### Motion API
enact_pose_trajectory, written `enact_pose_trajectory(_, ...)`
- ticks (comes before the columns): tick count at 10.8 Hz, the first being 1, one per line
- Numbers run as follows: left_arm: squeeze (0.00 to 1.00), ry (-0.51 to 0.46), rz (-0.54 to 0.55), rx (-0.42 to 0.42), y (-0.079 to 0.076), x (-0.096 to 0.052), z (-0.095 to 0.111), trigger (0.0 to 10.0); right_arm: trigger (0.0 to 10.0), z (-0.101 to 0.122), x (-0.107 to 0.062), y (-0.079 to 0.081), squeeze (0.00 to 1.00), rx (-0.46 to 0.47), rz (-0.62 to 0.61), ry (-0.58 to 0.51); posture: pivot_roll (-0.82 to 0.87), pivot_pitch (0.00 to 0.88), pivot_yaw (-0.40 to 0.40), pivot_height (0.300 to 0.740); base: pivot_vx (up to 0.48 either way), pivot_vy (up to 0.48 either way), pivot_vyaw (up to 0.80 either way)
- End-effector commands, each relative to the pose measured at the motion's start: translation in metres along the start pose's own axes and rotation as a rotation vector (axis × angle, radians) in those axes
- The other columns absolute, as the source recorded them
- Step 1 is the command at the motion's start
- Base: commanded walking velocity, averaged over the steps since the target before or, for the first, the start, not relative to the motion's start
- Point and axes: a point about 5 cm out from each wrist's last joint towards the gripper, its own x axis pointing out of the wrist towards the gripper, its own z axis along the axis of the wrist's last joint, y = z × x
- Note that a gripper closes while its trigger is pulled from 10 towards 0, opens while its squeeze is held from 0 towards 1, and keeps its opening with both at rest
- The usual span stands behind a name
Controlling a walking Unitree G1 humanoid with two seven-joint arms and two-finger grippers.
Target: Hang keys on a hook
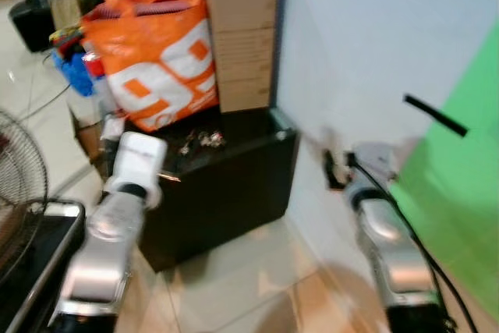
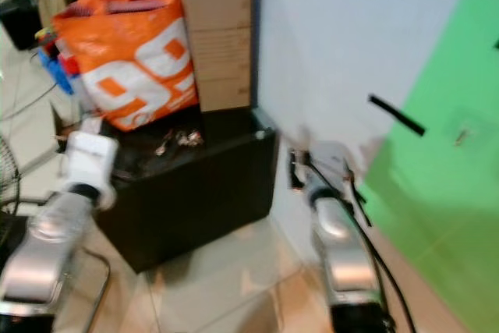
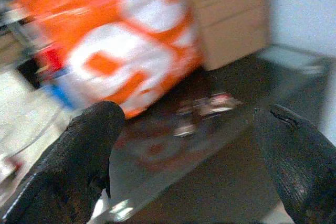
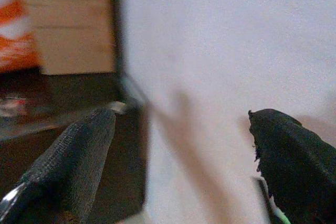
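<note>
A bunch of keys point(image 1: 203, 140) lies on top of a low black cabinet point(image 1: 234, 185), in front of an orange bag. A small clear hook point(image 1: 435, 115) is fixed to a green panel on the pale wall to the right. My left gripper point(image 3: 189, 116) is open and hovers short of the cabinet's near left corner, with the keys point(image 3: 205, 109) ahead between its fingers and apart from them. My right gripper point(image 4: 181, 121) is open and empty, held close to the wall right of the cabinet, below and left of the hook. All views are blurred.
An orange and white bag point(image 1: 156, 60) and a tall cardboard box point(image 1: 242, 37) stand at the back of the cabinet top. A fan point(image 1: 15, 177) stands at the left. The green panel point(image 1: 460, 193) covers the wall at the right. Tiled floor lies below.
</note>
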Motion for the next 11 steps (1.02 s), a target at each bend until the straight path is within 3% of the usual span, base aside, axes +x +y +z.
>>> enact_pose_trajectory(1, 0.0, 0.0, 0.014, 0.015, 0.0077, -0.0006, -0.0005, 10.0, 10.0, 0.0043, 0.0015, 0.0064, 1.0, 0.028, 0.023, -0.007, 0.02, 0.0, 0.022, 0.74, 0.341, 0.0, 0.0)
enact_pose_trajectory(11, 0.0, -0.013, 0.012, 0.045, 0.0127, -0.0012, 0.0, 10.0, 10.0, 0.0014, 0.005, 0.0154, 1.0, 0.03, 0.073, -0.004, 0.05, 0.0, 0.007, 0.74, 0.325, 0.0, 0.0)
